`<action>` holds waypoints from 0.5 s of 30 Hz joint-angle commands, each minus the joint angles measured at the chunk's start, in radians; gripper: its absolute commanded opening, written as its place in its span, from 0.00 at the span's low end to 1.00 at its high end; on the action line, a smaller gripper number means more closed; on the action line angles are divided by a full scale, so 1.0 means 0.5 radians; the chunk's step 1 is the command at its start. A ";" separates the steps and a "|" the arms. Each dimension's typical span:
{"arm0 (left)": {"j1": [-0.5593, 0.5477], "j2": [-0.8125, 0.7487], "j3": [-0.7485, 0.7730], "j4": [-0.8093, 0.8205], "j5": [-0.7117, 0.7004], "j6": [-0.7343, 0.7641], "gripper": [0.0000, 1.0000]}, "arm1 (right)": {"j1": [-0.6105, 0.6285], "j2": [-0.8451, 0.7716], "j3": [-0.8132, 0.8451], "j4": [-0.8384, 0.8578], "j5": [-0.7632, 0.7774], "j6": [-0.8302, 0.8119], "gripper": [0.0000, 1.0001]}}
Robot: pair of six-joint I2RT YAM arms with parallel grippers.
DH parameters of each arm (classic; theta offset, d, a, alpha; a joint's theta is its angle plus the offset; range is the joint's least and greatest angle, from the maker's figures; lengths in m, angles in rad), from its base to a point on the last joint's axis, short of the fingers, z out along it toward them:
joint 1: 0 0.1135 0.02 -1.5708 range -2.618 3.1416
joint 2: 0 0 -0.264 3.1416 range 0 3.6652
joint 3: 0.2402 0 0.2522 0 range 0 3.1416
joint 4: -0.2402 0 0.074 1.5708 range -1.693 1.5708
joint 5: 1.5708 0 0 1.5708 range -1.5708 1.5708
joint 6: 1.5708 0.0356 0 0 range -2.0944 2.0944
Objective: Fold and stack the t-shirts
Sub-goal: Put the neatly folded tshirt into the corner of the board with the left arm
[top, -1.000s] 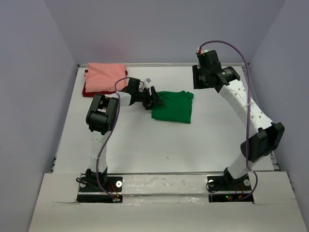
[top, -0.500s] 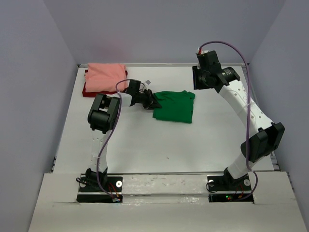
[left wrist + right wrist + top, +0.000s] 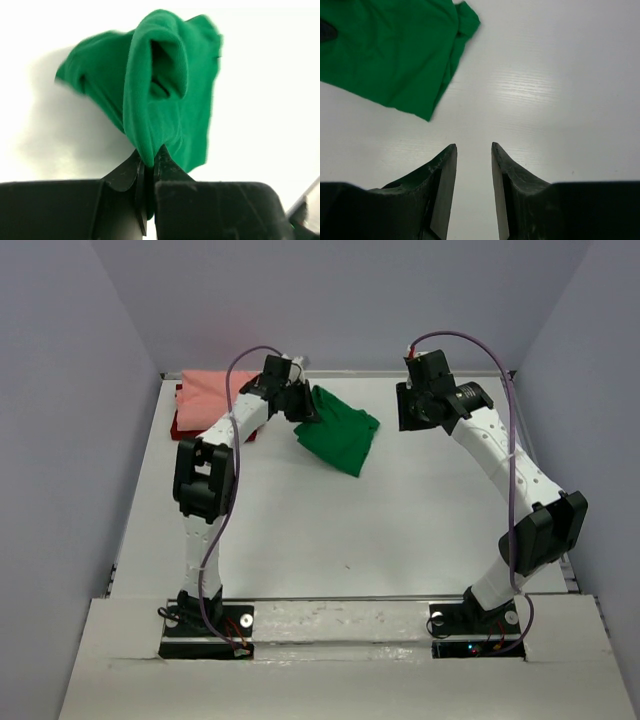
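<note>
**Q:** Where does the green t-shirt point(image 3: 341, 437) lie?

**A:** Near the far edge of the bench point(image 3: 300, 530), a little left of centre. One bunched fold is pinched in the left gripper point(image 3: 148, 159). The rest of the cloth drapes away from the gripper in loose folds toward the middle of the bench. Its lower part rests on the surface.

**Q:** How do the left fingers stand?

**A:** They are drawn almost together, with only the fold of green cloth between their tips.

**Q:** And the right gripper point(image 3: 472, 147)?

**A:** Its fingers are parted by a narrow gap, with nothing between them. It hangs over bare white bench near the far edge, to the right of the green t-shirt and apart from it.

**Q:** Where are the remaining shirts?

**A:** They are stacked in the far left corner. The salmon pink t-shirt point(image 3: 210, 392) lies folded on top of the dark red t-shirt point(image 3: 182, 428). The dark red one shows only as a rim along the left and near sides. Seen from overhead, the left arm point(image 3: 205, 475) crosses the stack's near right corner.
</note>
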State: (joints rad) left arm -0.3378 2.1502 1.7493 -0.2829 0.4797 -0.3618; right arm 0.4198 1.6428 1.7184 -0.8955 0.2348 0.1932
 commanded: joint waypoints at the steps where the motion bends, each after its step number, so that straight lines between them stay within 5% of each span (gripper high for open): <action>1: 0.053 -0.141 0.565 -0.464 -0.287 0.346 0.00 | 0.010 -0.067 -0.037 0.082 -0.083 0.052 0.39; 15: 0.320 0.277 1.168 -0.708 -0.269 0.512 0.00 | 0.029 -0.153 -0.133 0.076 -0.055 0.058 0.38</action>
State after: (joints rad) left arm -0.2050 2.2372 2.2688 -0.5854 0.3344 -0.1616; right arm 0.4267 1.6287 1.6455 -0.8883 0.2089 0.2180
